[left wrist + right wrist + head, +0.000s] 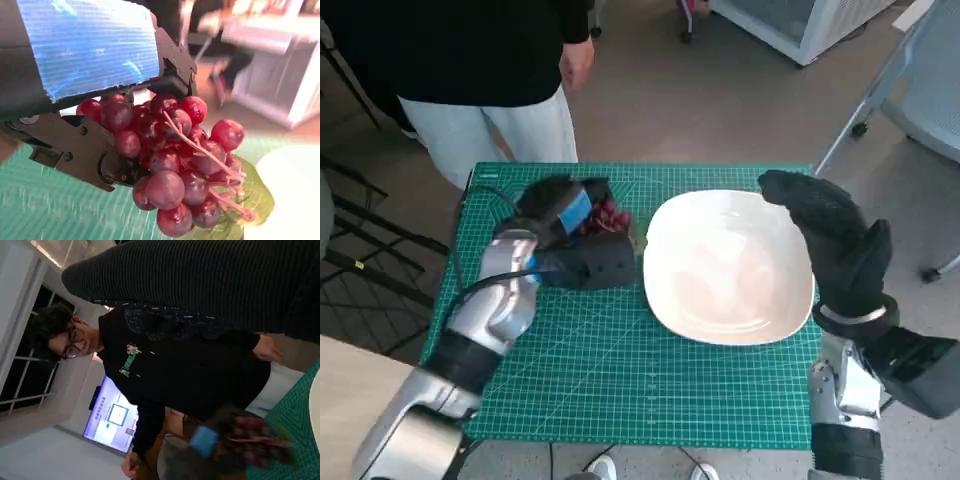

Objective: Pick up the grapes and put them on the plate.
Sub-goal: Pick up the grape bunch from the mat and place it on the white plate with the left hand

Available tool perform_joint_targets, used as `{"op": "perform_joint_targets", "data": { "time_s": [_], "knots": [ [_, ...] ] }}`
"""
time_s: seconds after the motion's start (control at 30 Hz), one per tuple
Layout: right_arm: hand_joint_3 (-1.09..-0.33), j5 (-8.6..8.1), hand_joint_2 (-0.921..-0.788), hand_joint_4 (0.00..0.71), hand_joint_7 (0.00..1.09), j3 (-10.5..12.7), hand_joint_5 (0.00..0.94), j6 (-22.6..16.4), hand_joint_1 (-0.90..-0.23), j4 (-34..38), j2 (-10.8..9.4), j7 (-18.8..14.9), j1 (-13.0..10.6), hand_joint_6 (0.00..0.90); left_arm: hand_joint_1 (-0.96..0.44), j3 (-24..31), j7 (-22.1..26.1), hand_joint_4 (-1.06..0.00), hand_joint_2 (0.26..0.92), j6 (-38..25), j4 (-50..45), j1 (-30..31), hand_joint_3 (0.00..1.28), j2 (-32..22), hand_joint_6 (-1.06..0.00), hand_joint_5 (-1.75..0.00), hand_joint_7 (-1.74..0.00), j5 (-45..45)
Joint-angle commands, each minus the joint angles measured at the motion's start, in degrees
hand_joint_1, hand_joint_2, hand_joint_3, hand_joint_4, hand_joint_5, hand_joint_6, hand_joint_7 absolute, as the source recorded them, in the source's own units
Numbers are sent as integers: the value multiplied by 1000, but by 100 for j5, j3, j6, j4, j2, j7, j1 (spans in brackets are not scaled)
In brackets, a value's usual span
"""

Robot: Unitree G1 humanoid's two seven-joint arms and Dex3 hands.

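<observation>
L hand (582, 240) grips the grapes (609, 216), fingers closed round the bunch; in the head view it's just beside the plate's (672, 300) left edge, over the green mat (620, 380) on the desk. The bunch is lifted off the mat, not touching it. L wrist view: grapes (175, 170) are dark red w/ pale stems on top, pressed against the black hand (80, 145) under the blue tape; a green leaf (252, 197) sits beneath the bunch and the white plate (295, 185) is close by. R hand (825, 225) holds nothing, fingers apart, hovering over the plate's other edge. A person (470, 70) in black top & pale trousers stands at the desk's far side; same person (175, 365) shows in the R wrist view.
</observation>
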State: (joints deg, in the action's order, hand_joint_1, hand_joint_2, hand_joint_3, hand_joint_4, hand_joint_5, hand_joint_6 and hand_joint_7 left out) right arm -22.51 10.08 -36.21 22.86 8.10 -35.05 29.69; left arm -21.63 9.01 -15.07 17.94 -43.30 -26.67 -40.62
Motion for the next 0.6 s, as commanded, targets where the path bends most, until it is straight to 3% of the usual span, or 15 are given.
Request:
{"op": "perform_joint_targets", "data": {
  "time_s": [0.03,0.27,0.6],
  "knots": [
    [-560,-74,-921,207,376,37,9,-8,-502,93,2,-45,-33,-1,4,161,-168,-610,921,110,-367,212,97,-172,-680,-1403,-945,-112],
    [-557,-76,-921,207,379,64,8,-35,-505,102,-2,-44,-24,-1,3,224,-203,-641,921,181,-548,326,89,-200,-658,-1350,-989,-157],
    [-556,-102,-921,207,379,101,7,-82,-507,122,4,-79,-44,-1,3,210,223,-603,921,-110,-951,335,121,-77,-628,-1404,-1005,-198]
  ]
}}
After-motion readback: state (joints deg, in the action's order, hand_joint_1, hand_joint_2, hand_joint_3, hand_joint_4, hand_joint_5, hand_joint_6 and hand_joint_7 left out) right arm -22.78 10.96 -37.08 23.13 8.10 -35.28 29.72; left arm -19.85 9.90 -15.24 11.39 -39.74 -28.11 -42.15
